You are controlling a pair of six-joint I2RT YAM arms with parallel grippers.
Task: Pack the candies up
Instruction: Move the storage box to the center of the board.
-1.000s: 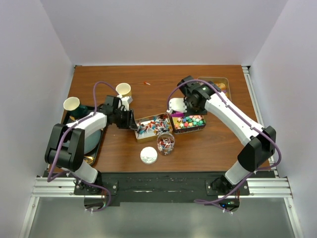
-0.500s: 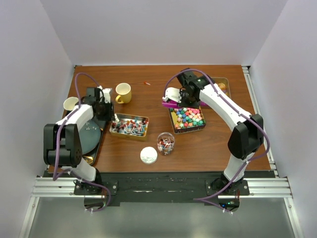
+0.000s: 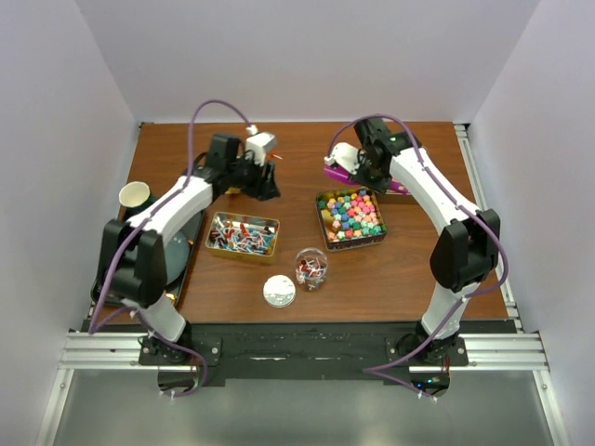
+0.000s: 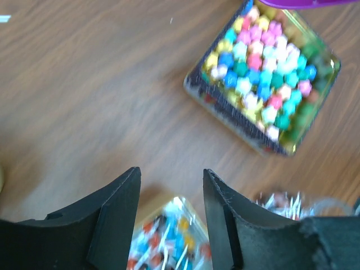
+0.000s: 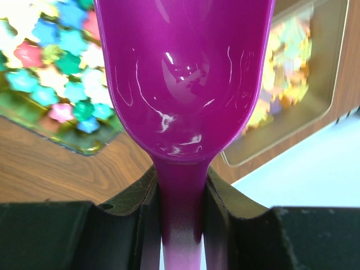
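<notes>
At 3 o'clock from table centre, multicoloured candies (image 3: 350, 214): bright star-like pieces filling a square gold metal tin (image 3: 353, 244).
Wrapped candies (image 3: 240, 234): red, blue, white; in a rectangular gold tin (image 3: 210, 232) at 9 o'clock.
Glass jar (image 3: 310, 277): at 6 o'clock, some wrapped ones inside.
Pale orange candies (image 5: 287, 62): blurred, in another gold tin (image 5: 323, 84).
Left gripper (image 4: 170, 180): fingers spread.
Right gripper (image 5: 180, 197): pinching the handle of a purple plastic scoop (image 5: 185, 73).

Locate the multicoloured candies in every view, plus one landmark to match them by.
Top external: multicoloured candies right of centre on the table.
Left wrist: upper right, beyond the fingers.
Right wrist: upper left, partly hidden by the scoop.
Shared landmark: purple scoop, at the candies' far side.
</notes>
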